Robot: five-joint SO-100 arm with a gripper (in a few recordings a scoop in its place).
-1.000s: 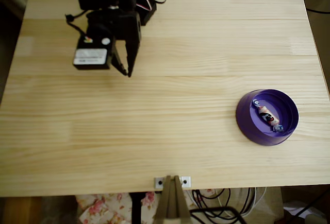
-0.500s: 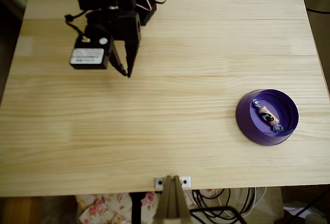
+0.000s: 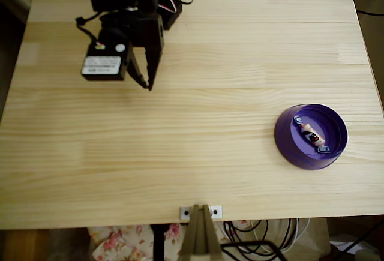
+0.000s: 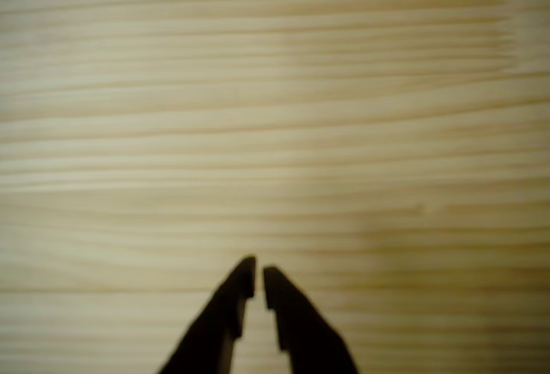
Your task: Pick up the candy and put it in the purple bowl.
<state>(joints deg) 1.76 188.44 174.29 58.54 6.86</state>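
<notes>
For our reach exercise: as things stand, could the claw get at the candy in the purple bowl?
Probably yes: the candy lies uncovered in the open purple bowl, with bare table between it and the claw. Whether the arm stretches that far is unclear.

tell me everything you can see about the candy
The tiny wrapped candy with a white-pink wrapper has a dark mark at its middle and bluish twisted ends. It lies flat and diagonal, upper left to lower right in the overhead view, on the lighter violet floor inside the round glossy purple plastic bowl, nothing else touching it.
</notes>
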